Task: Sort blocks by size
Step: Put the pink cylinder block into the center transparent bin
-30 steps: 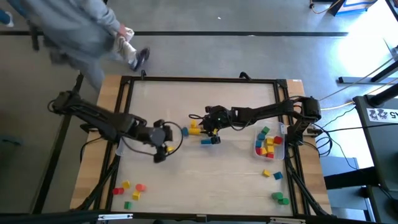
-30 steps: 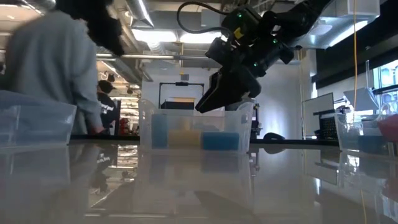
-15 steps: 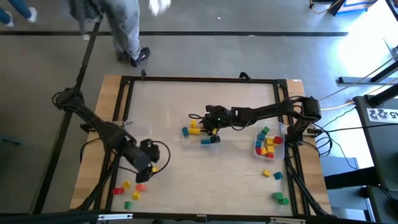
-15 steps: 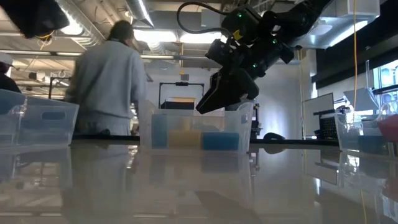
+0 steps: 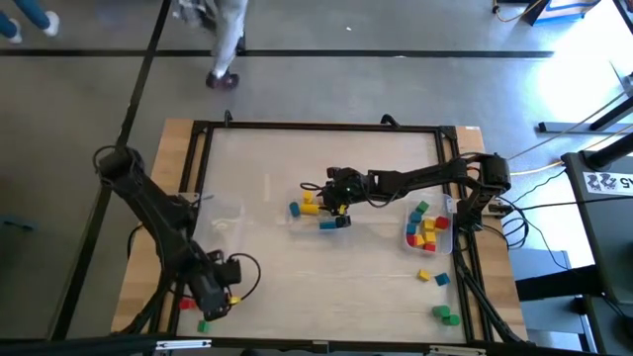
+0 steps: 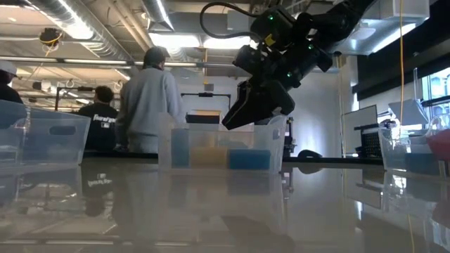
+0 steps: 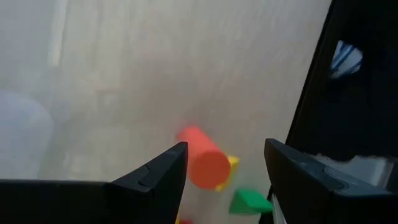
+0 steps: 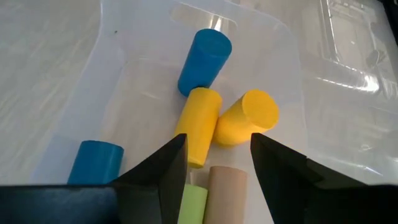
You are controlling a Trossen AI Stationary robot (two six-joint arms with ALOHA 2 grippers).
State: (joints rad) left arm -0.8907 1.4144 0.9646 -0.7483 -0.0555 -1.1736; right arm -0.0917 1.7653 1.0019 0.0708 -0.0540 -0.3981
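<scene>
Left wrist view: left claw (image 7: 224,186) gapes over an orange cylinder (image 7: 203,159); right claw (image 8: 214,171) gapes, empty.

Blue, yellow and tan cylinders (image 8: 199,124) lie tumbled ahead of the open right gripper (image 8: 214,165); an orange cylinder (image 7: 204,158) lies between the open left gripper (image 7: 225,177) fingers.

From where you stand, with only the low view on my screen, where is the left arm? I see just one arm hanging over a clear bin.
Observer: The left pincer is at the table's near left corner, over loose blocks.
Operator: Is it holding anything?
Observer: No. Its wrist view shows the fingers apart and empty, with an orange cylinder on the table between them and a green block beside it.
Operator: What lies in the bin under the right pincer?
Observer: The right pincer, open, hangs over blue cylinders, two yellow cylinders and a tan one.
</scene>
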